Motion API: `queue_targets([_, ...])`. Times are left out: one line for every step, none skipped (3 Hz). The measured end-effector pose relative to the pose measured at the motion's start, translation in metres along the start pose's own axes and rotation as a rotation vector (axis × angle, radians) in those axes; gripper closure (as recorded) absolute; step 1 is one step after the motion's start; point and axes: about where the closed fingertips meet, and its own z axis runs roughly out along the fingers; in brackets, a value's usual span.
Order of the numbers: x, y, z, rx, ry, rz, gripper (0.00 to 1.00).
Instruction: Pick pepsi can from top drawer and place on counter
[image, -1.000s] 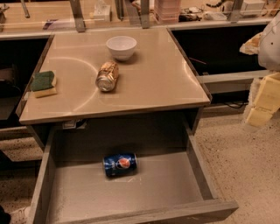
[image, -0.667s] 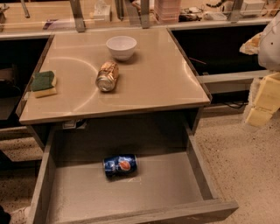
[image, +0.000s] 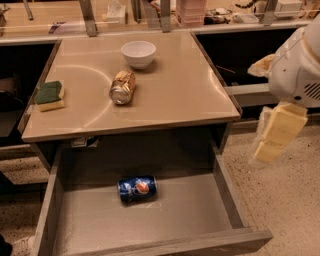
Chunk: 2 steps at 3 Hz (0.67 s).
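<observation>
While the pepsi can (image: 137, 188) lies on its side in the pulled-out top drawer (image: 227, 197), the gripper (image: 272, 137) hangs right of the worktop (image: 175, 90), well apart from the can; it is open.

Pincer (image: 266, 148) at right; pepsi can (image: 137, 188) in drawer (image: 165, 220).

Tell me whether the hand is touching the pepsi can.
Apart. The camera view shows the hand at the right, outside the top drawer, well away from the pepsi can inside.
</observation>
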Motion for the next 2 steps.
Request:
queue_targets([-0.037,0.029,0.028,-0.063,-0.109,-0.047,0.00])
queue_targets([-0.075,0.060,0.057,-0.148,-0.210,-0.109,0.00])
